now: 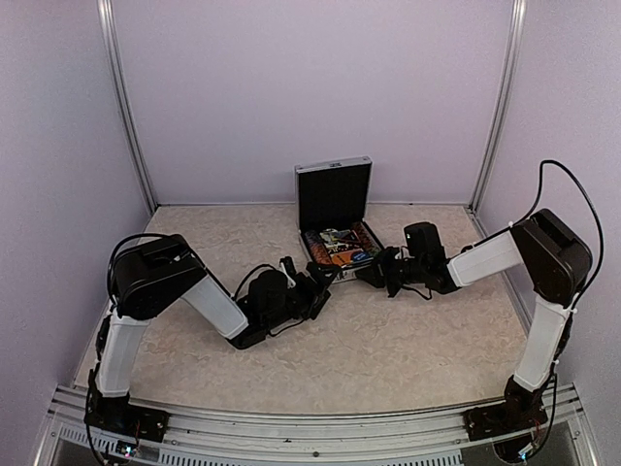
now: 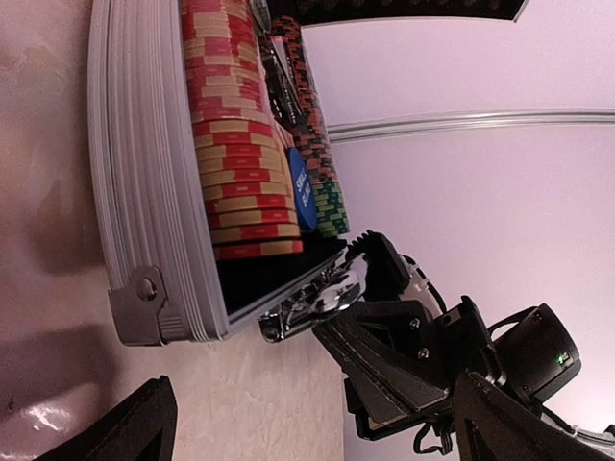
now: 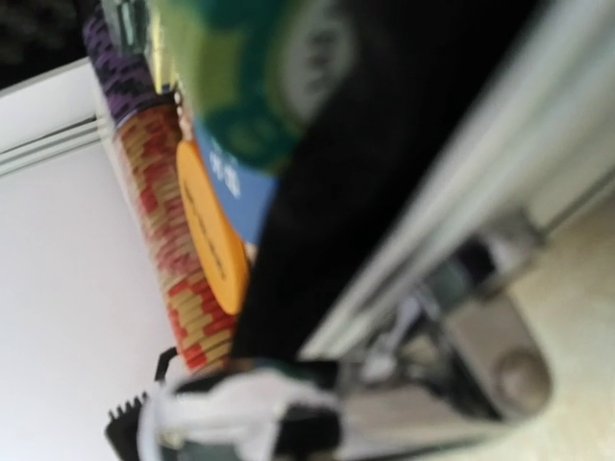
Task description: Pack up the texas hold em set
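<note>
- Nudging is the near risk: the right hand [image 1: 380,270], pressed together at the front right corner of the case [image 2: 135,144], could shove the unbraced case across the desk [image 1: 408,340].
- The left hand [image 1: 312,277], spread apart and holding nothing, sits just beside the front left corner; a stray sweep may jolt the chips.
- The lid [image 1: 334,192] stands upright at the far middle and may slam if tipped.
- Counts: two hands, one case, two reddish chip rows [image 2: 235,144], one blue disc [image 2: 298,187], one orange disc [image 3: 213,240].
</note>
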You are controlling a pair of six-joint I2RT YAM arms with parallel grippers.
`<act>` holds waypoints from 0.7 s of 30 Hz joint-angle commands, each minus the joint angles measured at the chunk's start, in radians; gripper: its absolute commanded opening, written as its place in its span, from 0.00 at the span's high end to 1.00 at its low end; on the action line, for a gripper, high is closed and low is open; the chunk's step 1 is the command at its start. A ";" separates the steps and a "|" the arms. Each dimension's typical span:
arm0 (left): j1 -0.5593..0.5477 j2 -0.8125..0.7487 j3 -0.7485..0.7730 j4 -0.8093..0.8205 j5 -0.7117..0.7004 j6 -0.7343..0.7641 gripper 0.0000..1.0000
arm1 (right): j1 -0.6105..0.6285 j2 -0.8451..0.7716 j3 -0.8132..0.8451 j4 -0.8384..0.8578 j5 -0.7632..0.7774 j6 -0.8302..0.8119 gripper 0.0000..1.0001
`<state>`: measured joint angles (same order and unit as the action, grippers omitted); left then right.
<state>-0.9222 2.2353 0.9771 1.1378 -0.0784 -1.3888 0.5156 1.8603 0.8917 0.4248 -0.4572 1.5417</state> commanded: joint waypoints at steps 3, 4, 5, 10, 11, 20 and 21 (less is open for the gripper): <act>0.008 0.007 0.045 -0.003 0.032 0.016 0.01 | 0.013 -0.094 0.057 0.268 -0.075 -0.030 1.00; 0.010 0.016 0.050 -0.017 0.030 0.015 0.01 | 0.012 -0.097 0.062 0.262 -0.076 -0.034 1.00; 0.012 0.019 0.054 -0.029 0.026 0.015 0.01 | 0.013 -0.100 0.066 0.256 -0.077 -0.039 1.00; 0.019 0.014 0.062 -0.083 0.000 0.049 0.01 | 0.013 -0.104 0.073 0.251 -0.078 -0.043 1.00; 0.021 0.008 0.064 -0.101 -0.007 0.059 0.01 | 0.014 -0.105 0.071 0.253 -0.080 -0.042 1.00; 0.042 -0.015 0.047 -0.121 -0.046 0.103 0.09 | 0.014 -0.107 0.079 0.251 -0.078 -0.042 1.00; 0.045 -0.015 0.039 -0.107 -0.044 0.102 0.13 | 0.012 -0.107 0.080 0.250 -0.077 -0.043 1.00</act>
<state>-0.8925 2.2356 1.0225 1.0321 -0.0978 -1.3239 0.5156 1.8603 0.8921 0.4454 -0.4717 1.5307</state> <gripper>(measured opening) 0.926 0.007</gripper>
